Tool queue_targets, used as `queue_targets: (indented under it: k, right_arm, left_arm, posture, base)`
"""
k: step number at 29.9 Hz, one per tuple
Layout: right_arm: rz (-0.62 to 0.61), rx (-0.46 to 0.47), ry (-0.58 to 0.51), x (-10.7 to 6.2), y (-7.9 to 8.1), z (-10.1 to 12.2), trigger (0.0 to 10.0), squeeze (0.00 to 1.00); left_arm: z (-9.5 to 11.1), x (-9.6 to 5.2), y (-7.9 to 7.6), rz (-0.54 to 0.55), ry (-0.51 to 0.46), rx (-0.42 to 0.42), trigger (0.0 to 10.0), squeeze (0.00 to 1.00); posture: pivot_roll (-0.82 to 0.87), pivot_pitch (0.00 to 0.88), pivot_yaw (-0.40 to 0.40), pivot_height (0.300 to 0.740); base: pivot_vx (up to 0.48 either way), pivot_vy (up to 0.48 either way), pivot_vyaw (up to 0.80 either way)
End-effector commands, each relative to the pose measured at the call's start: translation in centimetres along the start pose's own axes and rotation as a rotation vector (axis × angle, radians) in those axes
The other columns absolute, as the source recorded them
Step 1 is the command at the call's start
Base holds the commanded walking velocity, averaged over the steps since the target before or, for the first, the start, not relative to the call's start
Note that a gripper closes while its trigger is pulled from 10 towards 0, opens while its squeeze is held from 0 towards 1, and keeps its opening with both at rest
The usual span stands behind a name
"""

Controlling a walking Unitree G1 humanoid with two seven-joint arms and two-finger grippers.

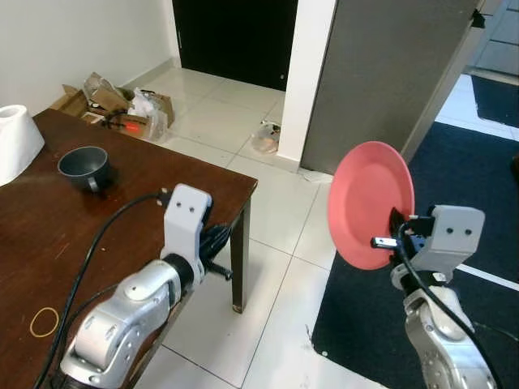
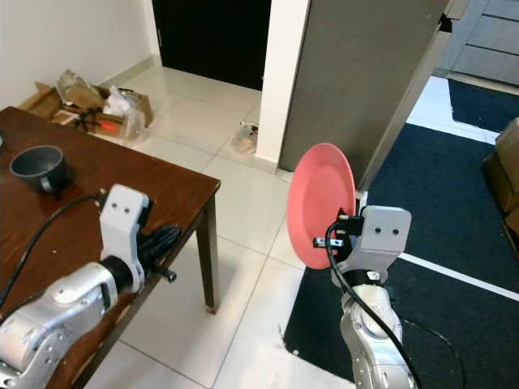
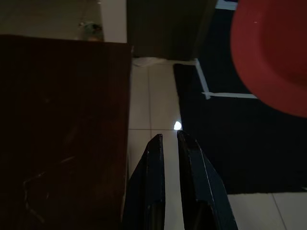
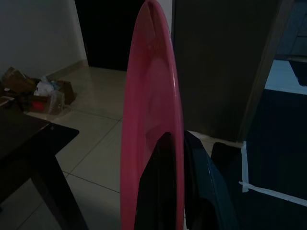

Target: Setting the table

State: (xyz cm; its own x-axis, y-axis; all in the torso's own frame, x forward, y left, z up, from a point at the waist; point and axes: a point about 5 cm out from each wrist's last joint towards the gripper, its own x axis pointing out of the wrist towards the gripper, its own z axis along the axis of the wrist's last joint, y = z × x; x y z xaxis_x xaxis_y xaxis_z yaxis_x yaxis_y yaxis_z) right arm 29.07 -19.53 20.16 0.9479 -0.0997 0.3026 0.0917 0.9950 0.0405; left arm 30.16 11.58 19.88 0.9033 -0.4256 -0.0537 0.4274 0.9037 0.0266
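I have the right pincer (image 4: 175,143) clamped on the rim of the pink plate (image 1: 369,203), holding it upright over the floor beside the tabletop (image 1: 122,211), while my left pincer (image 3: 169,141) hangs nearly closed, gripping nothing, at the tabletop's edge.

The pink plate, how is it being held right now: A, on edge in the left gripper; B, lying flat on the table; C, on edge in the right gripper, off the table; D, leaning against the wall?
C: the right gripper pinches the pink plate upright above the floor beside the table.
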Motion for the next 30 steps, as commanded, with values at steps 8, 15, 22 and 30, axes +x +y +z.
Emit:
queue_targets:
  k: [8,15,22,30]
  right_arm:
    - [-0.016,0.005,0.015,-0.24,-0.29,-0.78,10.0,0.00]
    - [-0.018,0.008,0.021,-0.19,-0.17,-1.09,10.0,0.00]
    - [-0.021,0.008,0.025,-0.21,-0.27,-1.23,10.0,0.00]
    - [-0.019,0.004,0.026,-0.19,-0.18,-1.36,10.0,0.00]
  left_arm:
    - [-0.56,0.29,0.99,0.094,-0.012,0.025,10.0,0.00]
    - [-0.54,0.52,0.52,0.088,-0.024,0.044,10.0,0.00]
    - [-0.52,0.73,0.52,0.089,-0.032,0.042,10.0,0.00]
    - [-0.52,0.83,0.55,0.092,-0.037,0.045,10.0,0.00]
  posture:
    - [0.02,0.132,0.098,0.740]
    - [0.02,0.132,0.099,0.740]
    - [0.02,0.133,0.099,0.740]
    - [0.02,0.133,0.099,0.740]
  base:
    - [0.000,0.000,0.00]
    - [0.000,0.000,0.00]
    - [0.000,0.000,0.00]
    - [0.000,0.000,0.00]
